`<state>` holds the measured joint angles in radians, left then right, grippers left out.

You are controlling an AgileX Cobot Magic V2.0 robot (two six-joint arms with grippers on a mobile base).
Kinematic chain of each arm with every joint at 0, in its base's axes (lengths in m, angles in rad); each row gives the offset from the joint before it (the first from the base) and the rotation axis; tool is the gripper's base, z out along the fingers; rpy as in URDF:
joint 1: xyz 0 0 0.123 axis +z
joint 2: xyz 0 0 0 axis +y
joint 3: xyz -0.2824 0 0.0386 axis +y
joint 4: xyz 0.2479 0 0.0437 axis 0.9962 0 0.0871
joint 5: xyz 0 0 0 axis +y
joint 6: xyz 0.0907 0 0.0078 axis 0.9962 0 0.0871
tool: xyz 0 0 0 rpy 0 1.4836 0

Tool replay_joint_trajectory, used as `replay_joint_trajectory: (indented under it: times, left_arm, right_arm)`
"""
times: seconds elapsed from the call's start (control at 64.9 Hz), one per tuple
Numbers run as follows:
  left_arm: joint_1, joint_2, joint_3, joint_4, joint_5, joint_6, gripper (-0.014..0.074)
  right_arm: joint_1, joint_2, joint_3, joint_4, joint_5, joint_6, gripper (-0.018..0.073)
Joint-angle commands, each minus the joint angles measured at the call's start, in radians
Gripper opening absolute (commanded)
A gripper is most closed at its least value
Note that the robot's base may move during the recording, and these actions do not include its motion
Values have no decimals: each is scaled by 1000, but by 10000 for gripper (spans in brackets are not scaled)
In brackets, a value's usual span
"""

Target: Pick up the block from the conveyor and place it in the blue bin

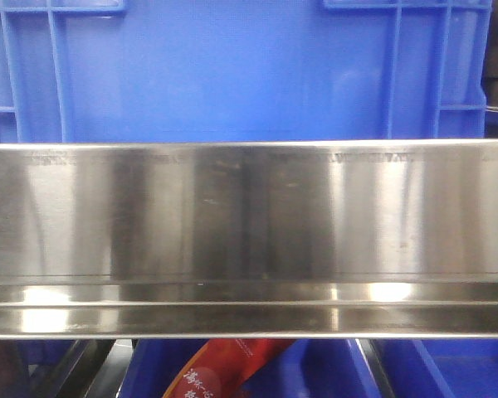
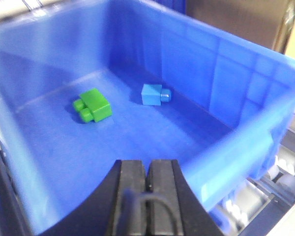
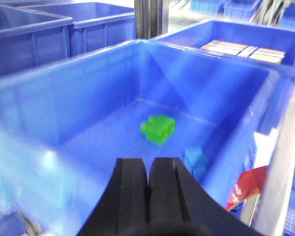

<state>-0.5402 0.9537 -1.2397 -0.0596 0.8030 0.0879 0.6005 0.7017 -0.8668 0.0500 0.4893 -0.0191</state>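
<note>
blue bin (image 2: 246, 147) floor with a green block (image 2: 92, 104) and blue block (image 2: 152, 94)

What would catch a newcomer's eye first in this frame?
The green block and the blue block lying apart on the floor of the blue bin. Both the left gripper and right gripper are shut and empty above it.

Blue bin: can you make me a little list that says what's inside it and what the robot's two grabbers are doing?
bin: blue bin, open top
inside: blue block and green block, both on the bin floor, apart from each other
left gripper: shut, empty, above the bin's near edge
right gripper: shut, empty, above the bin
conveyor: partly in view, beside the bin
front view: the bin's own wall hides its inside
</note>
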Motion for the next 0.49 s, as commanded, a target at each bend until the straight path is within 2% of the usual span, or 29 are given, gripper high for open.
replay_joint_trajectory:
  times: [0.0, 0.293, 0.478]
  left_arm:
    - [-6, -108, 146, -11, -139, -6, -111]
    - [-6, -404, 594, -11, -492, -6, -111]
    - [-6, -491, 731, -37, -627, -7, -111]
  right_arm:
    - [2, -88, 95, -34, -56, -10, -162]
    - [2, -275, 315, -34, -108, -10, -162]
    - [2, -305, 361, -34, -149, -10, -162]
